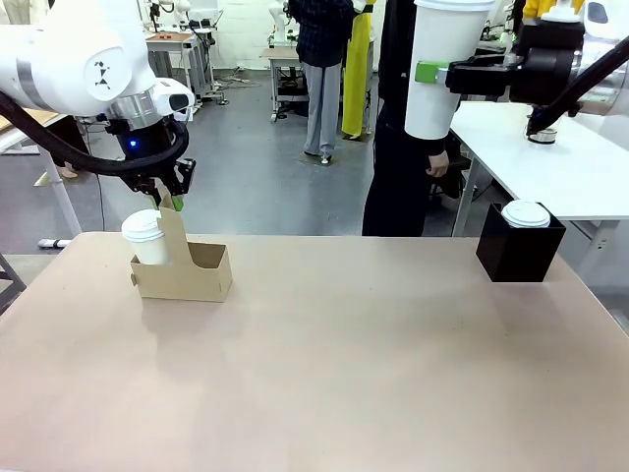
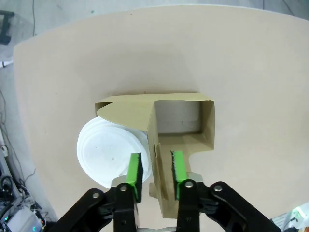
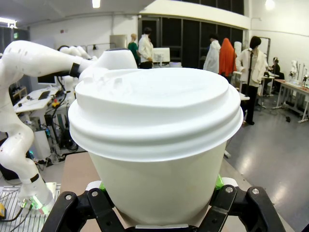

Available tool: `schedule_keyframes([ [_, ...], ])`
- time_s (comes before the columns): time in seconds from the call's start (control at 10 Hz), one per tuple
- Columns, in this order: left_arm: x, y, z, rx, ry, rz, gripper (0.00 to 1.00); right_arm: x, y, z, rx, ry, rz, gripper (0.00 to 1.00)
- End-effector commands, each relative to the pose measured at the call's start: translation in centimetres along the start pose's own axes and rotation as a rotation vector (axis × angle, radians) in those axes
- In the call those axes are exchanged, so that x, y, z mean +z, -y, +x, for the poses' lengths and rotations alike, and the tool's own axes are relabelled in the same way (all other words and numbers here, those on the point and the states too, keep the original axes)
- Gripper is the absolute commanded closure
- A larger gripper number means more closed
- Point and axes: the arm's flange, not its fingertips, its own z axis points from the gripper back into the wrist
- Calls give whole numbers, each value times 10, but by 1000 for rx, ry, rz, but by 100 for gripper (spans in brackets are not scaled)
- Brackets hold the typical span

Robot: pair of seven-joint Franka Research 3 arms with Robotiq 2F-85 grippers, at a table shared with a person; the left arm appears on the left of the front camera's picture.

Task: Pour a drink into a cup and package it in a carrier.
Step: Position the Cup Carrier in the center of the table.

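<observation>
The brown cardboard carrier [image 1: 187, 275] stands at the table's left. My left gripper [image 1: 167, 200] comes down from above and is shut on its upright central handle tab [image 2: 161, 159], one green pad on each side. A lidded white cup [image 1: 144, 236] sits in the carrier's left pocket, its lid [image 2: 108, 152] beside my fingers. The other pocket [image 2: 181, 121] is empty. High at the right, my right gripper [image 1: 432, 74] is shut on another lidded white cup [image 3: 154, 125], held upright well above the table. The drink is out of view.
A black box [image 1: 519, 254] with a third lidded cup [image 1: 526, 213] on top stands at the table's far right. A person in dark clothes [image 1: 398, 147] stands at the far edge. The tan table [image 1: 344, 374] is bare in the middle and front.
</observation>
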Motion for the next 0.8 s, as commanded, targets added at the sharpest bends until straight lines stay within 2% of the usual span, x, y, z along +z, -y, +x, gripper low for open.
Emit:
schedule_keyframes([
  [0.0,0,-6,5,-7,3,-14,100,-1,-1,3,5,8,4,20],
  [0.7,-2,-3,1,4,-3,1,100,-1,-1,3,5,8,4,20],
])
